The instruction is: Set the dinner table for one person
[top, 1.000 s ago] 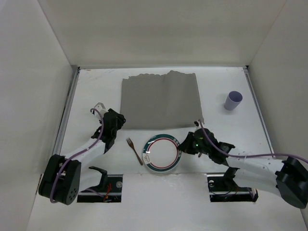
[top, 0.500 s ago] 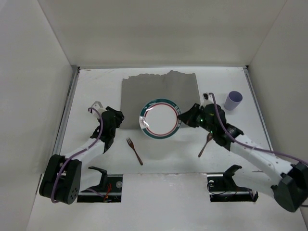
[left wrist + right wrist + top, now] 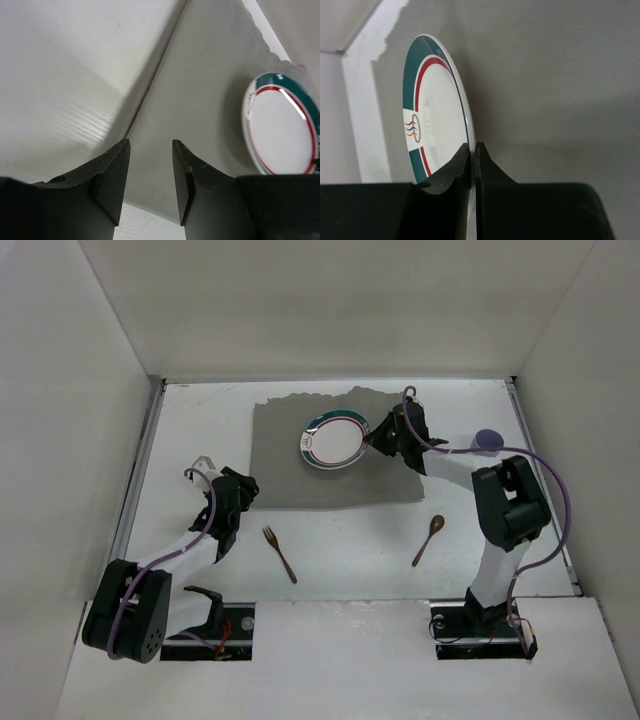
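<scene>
Carried from the near edge, the green-rimmed plate [image 3: 334,439] is held over the grey cloth [image 3: 300,480] on the dinner table [image 3: 480,540], rim pinched by the right gripper [image 3: 471,152]; the left gripper [image 3: 149,175] is spread, empty. Lowering is expected next.

Glossy plate [image 3: 335,438], matt grey cloth [image 3: 290,472]

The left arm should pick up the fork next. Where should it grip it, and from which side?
Grip the fork mid-handle, coming straight down from above with the jaws across the thin shaft. It lies flat and diagonal on the table, tines toward the cloth, handle end toward the arm bases. There is bare surface on both sides, so they should fit.
</scene>
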`<state>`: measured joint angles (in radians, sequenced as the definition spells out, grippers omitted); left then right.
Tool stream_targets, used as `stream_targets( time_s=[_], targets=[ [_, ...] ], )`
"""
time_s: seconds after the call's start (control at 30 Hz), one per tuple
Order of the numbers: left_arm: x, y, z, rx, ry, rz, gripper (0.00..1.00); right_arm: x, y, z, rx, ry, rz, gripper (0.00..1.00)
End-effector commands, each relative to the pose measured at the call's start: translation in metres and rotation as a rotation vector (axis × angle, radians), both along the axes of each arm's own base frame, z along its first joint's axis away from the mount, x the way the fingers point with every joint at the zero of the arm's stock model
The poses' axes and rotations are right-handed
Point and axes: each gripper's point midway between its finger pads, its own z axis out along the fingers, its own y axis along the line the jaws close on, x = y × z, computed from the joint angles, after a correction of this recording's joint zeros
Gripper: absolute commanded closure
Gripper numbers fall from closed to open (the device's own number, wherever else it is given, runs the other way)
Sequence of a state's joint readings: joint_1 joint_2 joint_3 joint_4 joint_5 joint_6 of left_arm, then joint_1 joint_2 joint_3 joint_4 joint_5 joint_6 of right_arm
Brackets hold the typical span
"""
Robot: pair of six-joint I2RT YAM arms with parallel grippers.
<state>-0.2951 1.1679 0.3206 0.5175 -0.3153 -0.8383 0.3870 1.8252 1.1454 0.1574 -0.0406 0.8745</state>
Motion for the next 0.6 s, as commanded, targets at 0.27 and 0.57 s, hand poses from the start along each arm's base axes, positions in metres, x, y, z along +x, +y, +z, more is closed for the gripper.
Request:
stream_targets(
  time_s=[0.27,0.57],
  targets=[
    [0.009,-0.01,0.008,-0.016,-0.047,-0.023,0.63,0.004,0.005,-0.033,-0.052,0.098,0.013,0.92],
    [0.01,-0.013,0.003,-0.006,-0.035,-0.024,0.63,-0.023,-0.016,-0.052,-0.141,0.136,-0.025,0.89]
  ],
)
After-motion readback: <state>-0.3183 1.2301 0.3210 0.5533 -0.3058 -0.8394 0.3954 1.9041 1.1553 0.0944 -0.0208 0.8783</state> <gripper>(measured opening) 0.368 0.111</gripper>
